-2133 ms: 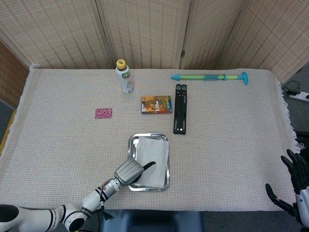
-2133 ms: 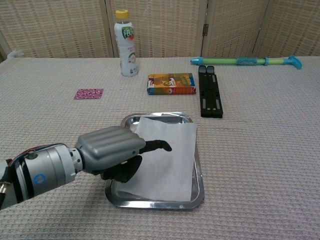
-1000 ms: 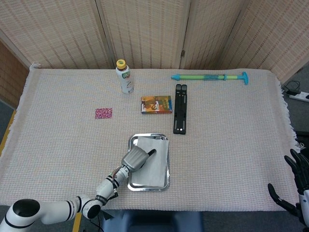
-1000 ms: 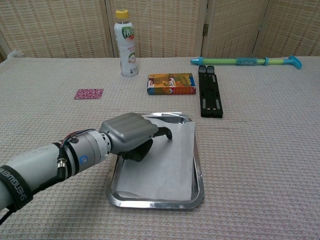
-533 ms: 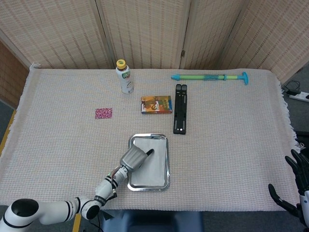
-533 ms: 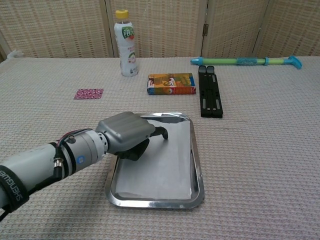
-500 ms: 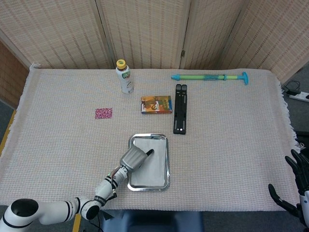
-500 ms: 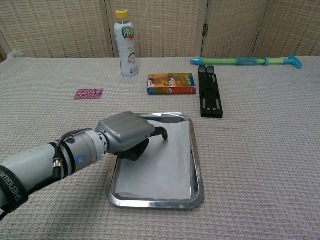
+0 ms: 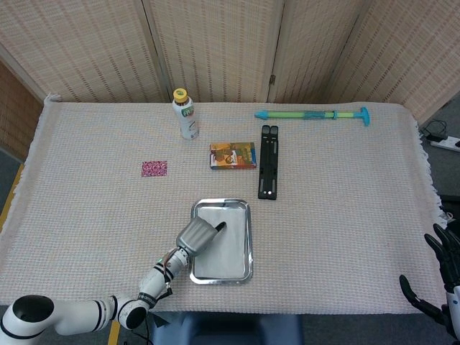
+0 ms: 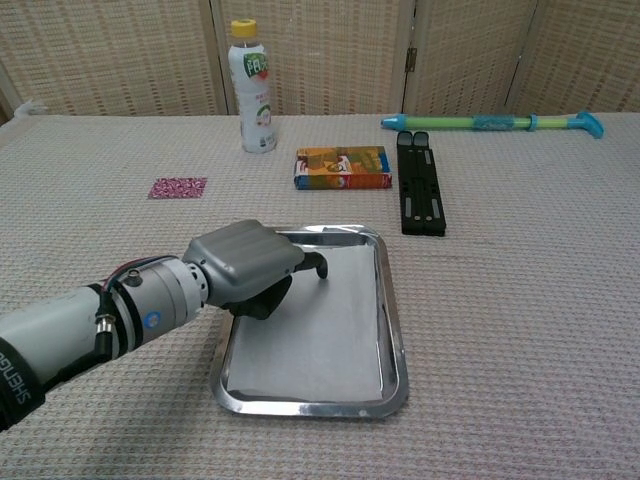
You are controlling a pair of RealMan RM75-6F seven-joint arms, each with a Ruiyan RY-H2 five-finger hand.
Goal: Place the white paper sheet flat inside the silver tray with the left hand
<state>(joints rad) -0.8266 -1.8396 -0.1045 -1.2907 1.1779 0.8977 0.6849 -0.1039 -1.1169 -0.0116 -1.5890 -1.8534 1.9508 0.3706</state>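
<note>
Our left hand's (image 10: 245,265) fingers (image 10: 313,263) are mostly curled under, with one dark fingertip stretched out and pressing on the sheet (image 10: 320,330) midway across the tray, toward its far end; they grip nothing. The risk we see is in the withdrawal: if that fingertip drags as the hand pulls away, it could slide or buckle the thin paper and ride an edge up over the rim. A clean lift looks safer to us than a sideways pull.

The sheet lies flat inside the tray, a pale rectangle covering most of its floor, with no curled corners that we can make out.

Our right hand (image 9: 442,277) hangs off the worktop's (image 9: 345,215) near right corner, fingers spread and empty.

Beyond the tray lie a box (image 10: 343,167) and a bottle (image 10: 252,86).
</note>
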